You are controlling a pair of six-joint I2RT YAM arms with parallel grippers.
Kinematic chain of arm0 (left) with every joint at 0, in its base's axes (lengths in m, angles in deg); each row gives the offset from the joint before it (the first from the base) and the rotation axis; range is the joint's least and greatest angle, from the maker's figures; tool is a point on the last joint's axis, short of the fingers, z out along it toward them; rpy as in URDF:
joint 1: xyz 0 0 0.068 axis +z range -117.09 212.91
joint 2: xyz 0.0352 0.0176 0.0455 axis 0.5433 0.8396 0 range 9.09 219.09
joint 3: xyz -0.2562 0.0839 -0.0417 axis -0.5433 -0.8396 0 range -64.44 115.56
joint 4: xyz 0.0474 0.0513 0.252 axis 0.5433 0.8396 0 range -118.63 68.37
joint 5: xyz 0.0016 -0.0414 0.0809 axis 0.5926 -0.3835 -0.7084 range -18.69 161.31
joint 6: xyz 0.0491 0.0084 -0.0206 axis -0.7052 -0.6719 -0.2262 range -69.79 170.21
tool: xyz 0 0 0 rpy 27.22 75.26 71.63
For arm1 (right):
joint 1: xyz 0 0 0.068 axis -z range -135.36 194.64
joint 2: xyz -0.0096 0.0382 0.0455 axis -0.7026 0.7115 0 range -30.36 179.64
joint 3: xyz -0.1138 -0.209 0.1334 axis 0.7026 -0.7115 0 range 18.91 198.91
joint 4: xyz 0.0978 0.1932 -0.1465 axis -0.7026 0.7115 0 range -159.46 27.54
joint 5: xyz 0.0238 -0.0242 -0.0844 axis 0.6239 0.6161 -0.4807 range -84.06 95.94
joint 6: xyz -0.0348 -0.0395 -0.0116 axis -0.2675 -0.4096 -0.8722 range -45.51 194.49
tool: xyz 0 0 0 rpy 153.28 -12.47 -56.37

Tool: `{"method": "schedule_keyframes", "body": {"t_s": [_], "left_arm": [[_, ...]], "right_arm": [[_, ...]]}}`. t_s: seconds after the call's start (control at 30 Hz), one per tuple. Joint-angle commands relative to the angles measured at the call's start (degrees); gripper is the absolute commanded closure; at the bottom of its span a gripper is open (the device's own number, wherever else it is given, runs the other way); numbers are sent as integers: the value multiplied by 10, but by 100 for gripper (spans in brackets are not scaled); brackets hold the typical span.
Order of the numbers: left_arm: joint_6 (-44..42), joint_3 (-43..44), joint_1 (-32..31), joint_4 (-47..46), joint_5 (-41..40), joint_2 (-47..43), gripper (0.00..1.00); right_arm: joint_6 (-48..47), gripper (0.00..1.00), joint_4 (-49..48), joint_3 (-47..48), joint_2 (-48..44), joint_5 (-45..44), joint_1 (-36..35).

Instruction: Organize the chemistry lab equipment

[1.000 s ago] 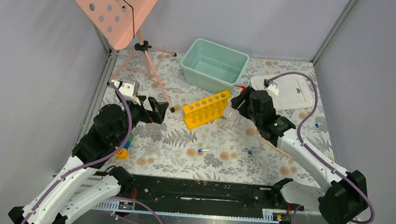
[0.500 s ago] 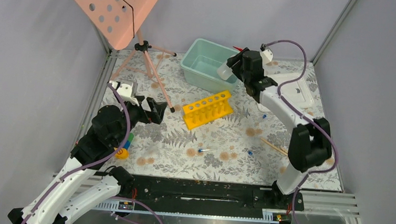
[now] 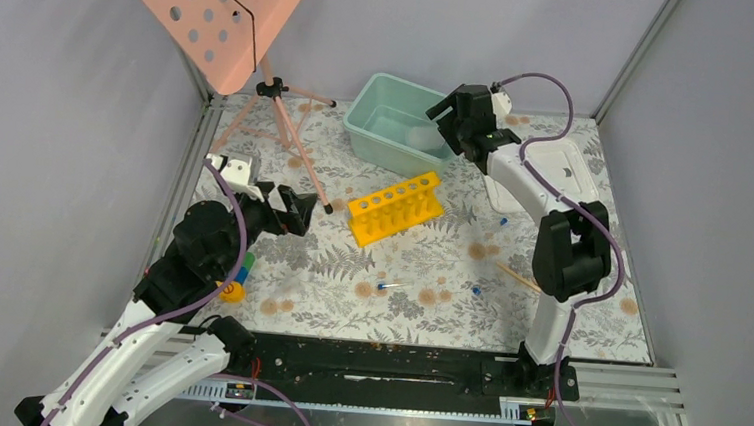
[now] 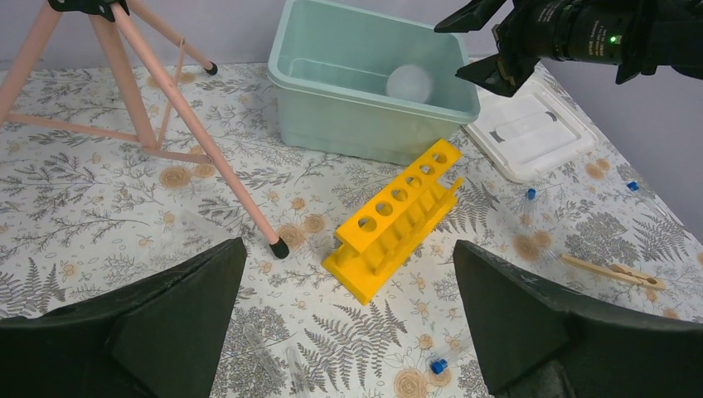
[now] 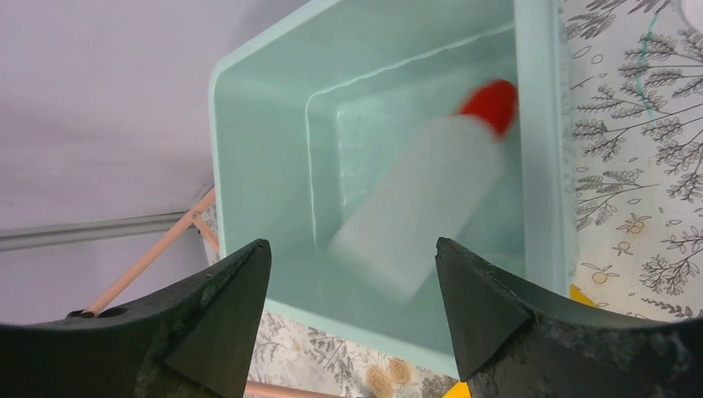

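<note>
Right fingers apart above the red-capped bottle in the teal bin.
The bin sits at the desk's 12 o'clock; the bottle looks blurred and touches neither finger. Left fingers stand wide apart, empty, at 9 o'clock of the yellow rack.

No word, number or brand name can be read in any of the views. The white lid, at about two o'clock in the left wrist view, carries a small dark mark and a pale rectangle, both too small to read. The small bottle with red cap is blurred, so I cannot tell any print on it.
</note>
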Motion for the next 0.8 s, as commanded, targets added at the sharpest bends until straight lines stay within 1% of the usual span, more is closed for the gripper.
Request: {"method": "schedule_keyframes", "body": {"t_s": [0.0,0.2,0.37,0.53,0.67,0.77], "left_arm": [[-7,13,-3,-10,-6,-4,1],[-8,12,-3,-11,-9,-4,1],[-9,12,-3,-11,-8,-1,1],[-9,12,-3,-10,-12,-3,1],[-6,12,-3,-9,-18,-3,1],[-5,11,-4,-9,-26,-2,1]], "right_arm": [[-19,19,27,24,-42,23,3],[-57,20,68,-29,-120,46,3],[-51,21,77,-153,-230,80,3],[-83,23,94,-273,-341,120,3],[-102,26,141,-352,-420,137,3],[-143,36,135,-412,-475,159,3]]}}
